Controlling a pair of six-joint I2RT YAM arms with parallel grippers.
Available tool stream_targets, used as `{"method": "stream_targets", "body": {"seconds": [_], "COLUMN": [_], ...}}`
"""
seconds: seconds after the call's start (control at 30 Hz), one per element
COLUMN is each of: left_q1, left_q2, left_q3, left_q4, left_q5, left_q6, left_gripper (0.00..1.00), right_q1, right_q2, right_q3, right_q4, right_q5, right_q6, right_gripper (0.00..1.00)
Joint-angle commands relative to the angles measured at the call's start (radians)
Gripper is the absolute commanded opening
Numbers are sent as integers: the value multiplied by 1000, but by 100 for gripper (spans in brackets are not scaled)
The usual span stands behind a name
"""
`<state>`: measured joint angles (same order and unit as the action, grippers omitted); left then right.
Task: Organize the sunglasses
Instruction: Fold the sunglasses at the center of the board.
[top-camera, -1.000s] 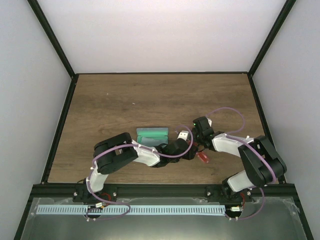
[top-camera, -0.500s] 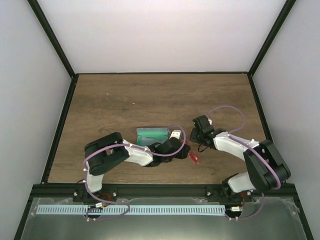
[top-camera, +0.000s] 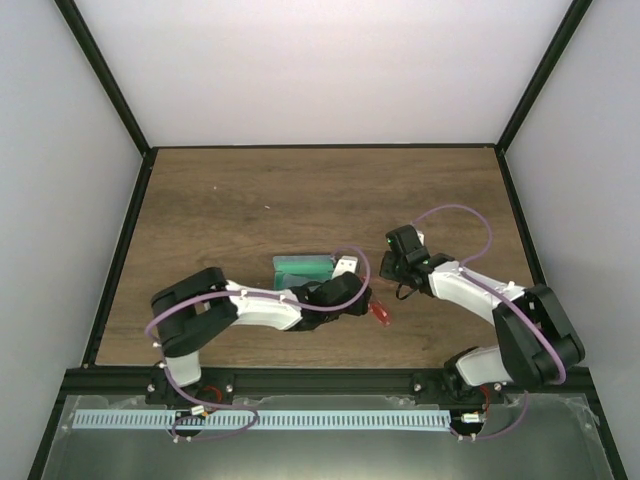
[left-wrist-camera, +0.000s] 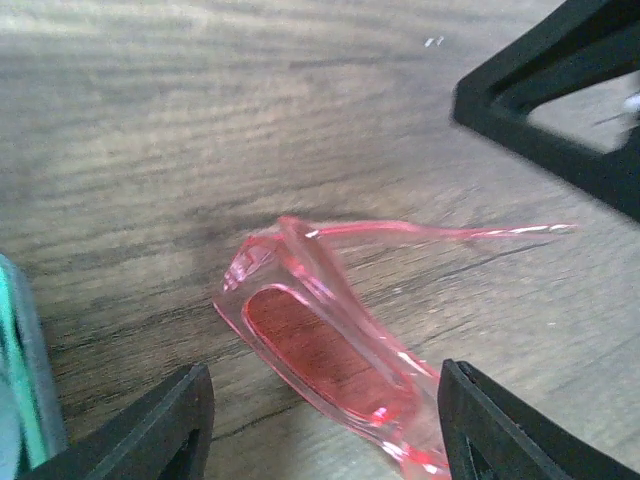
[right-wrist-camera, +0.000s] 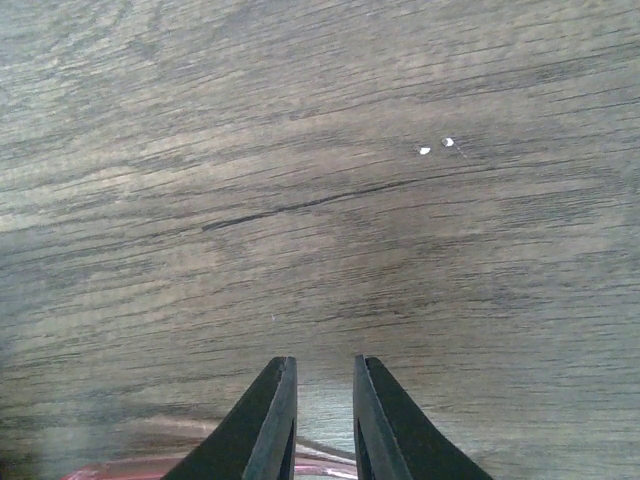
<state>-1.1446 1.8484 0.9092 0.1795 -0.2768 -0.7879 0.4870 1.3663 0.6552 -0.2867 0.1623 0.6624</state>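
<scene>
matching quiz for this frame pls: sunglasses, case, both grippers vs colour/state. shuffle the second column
1 sunglasses
2 case
3 left gripper
4 right gripper

A jaws barely parted
B teal-green, rectangular
C translucent red, on the table
D jaws wide, one on either side of the sunglasses

Pairs: 1-C, 2-B, 3-D, 4-A
</scene>
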Motion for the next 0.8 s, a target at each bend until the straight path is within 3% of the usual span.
{"method": "stream_targets", "body": {"seconds": [0.0,0.17,0.3,0.47,0.63,0.77], "left_q1": [-29,-58,-71,-119,-126,-125], "left_q2": [-133,-297,-411,-577,-814,-970], "left_q3": [-30,-115,-165,-223,-346,-396], "left_q4": [-54,-102,-142,-242,-273,-326], "left_q5": [-101,-188,-240,-384,-451,-511], "left_q6": [29,33,26,4,10,24], "left_gripper": [65,71,72,72,74,75], "right_q1": [-1,-14,-16,-16,-16,-16], "right_q2": [2,-36,-65,-52,-49,-11], "right_q3": [38,28,39,90,117,130], "right_q4": [-17,-33,-42,-85,-93,-68], "right_q5": [8,-7,-39,-65,-133,-152], "right_q6": [-23,-34,-50,-109,-221,-305], "right_gripper": [18,19,26,48,96,100]}}
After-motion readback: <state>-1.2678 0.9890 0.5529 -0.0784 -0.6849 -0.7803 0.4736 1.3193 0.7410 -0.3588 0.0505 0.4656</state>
